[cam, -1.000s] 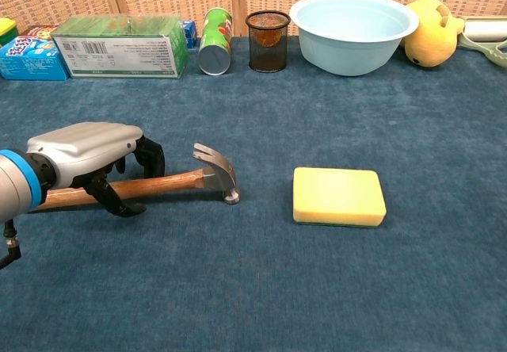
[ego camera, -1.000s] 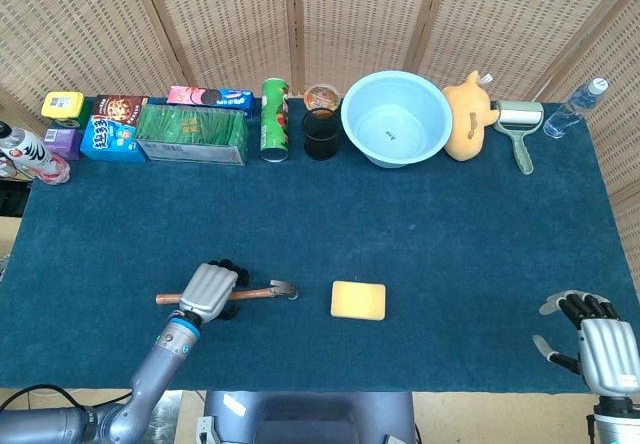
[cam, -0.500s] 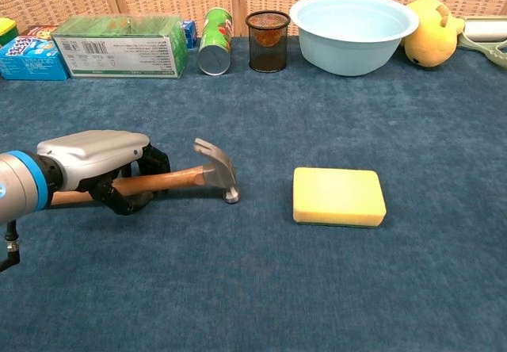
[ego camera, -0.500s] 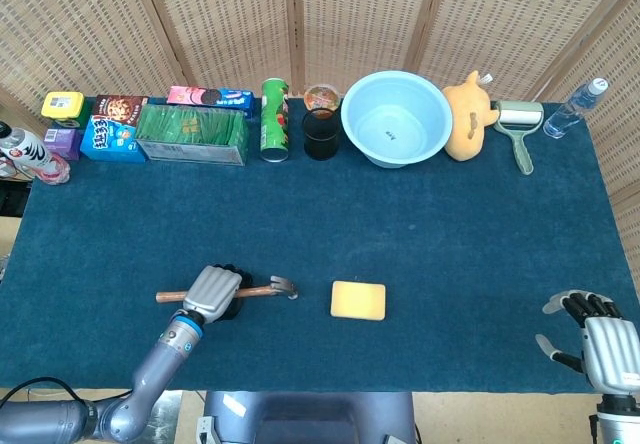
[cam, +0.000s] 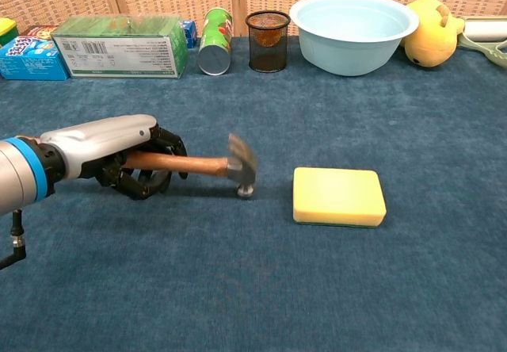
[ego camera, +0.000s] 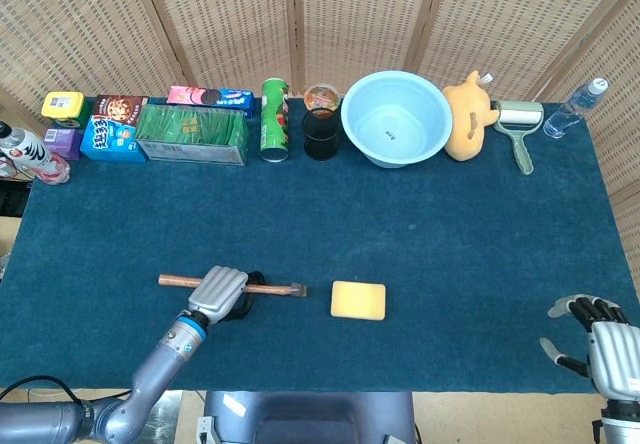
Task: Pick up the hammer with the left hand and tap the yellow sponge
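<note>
Several dark fingers (cam: 150, 179) of the left hand (cam: 111, 155) curl around the wooden handle of the hammer (cam: 207, 165), holding it roughly level, head pointing toward the yellow sponge (cam: 338, 196). Hammer head and sponge sit near each other, not touching. Whether the head touches the blue tablecloth (cam: 317, 288) is unclear. At the table's near right corner, the right hand (ego camera: 610, 349) holds nothing, fingers spread. Along the far edge stand a light blue basin (ego camera: 396, 118) and a green can (ego camera: 274, 119).
</note>
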Robot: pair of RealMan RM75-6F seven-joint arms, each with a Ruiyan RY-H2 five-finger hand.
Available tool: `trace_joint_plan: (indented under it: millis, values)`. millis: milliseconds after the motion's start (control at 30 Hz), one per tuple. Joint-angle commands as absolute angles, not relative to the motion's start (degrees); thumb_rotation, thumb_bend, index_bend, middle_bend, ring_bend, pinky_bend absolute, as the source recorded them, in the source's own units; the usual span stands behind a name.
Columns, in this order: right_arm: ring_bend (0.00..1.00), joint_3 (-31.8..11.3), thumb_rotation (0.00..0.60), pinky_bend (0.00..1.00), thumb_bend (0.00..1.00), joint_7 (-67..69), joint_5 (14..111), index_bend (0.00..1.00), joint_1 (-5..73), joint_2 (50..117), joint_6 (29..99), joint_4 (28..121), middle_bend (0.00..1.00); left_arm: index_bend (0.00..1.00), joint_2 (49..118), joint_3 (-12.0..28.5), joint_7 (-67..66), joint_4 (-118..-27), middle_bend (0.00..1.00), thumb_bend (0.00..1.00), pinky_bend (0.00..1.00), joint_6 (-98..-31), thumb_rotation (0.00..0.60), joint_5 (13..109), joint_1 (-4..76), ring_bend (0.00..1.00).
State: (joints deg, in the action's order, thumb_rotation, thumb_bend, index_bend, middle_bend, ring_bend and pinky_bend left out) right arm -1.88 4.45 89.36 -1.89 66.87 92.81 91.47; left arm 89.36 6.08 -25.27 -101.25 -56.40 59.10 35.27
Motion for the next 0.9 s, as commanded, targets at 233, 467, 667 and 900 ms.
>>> trace_joint_plan:
  millis: [233, 467, 667, 900]
  values:
    - [0.33, -2.2, 0.600, 0.27, 0.22, 4.6, 89.3, 0.46, -1.7, 66.8, 92.4, 91.7, 0.41, 0.40, 85.7, 5.7, -17.0, -104.4, 0.56, 0.78, 0.69, -58.3, 0.600, 66.4, 33.5, 0.60]
    - [0.33, -2.4, 0.600, 0.27, 0.22, 3.4, 89.3, 0.46, -1.7, 66.9, 92.4, 92.8, 0.41, 0.44, 80.7, 7.0, -16.2, -109.0, 0.60, 0.79, 0.74, -56.0, 0.600, 66.8, 35.3, 0.66]
    - [0.33, -2.5, 0.600, 0.27, 0.22, 2.6, 89.3, 0.46, -2.0, 67.2, 92.9, 93.4, 0.41, 0.46, 78.7, 9.2, -17.6, -111.1, 0.62, 0.81, 0.76, -53.4, 0.600, 63.0, 38.6, 0.71]
    - [0.33, -2.7, 0.600, 0.27, 0.22, 3.3, 88.9, 0.46, -2.8, 67.1, 94.0, 93.0, 0.41, 0.46, 81.1, 10.2, -21.4, -109.9, 0.62, 0.82, 0.77, -50.1, 0.600, 57.0, 43.8, 0.73]
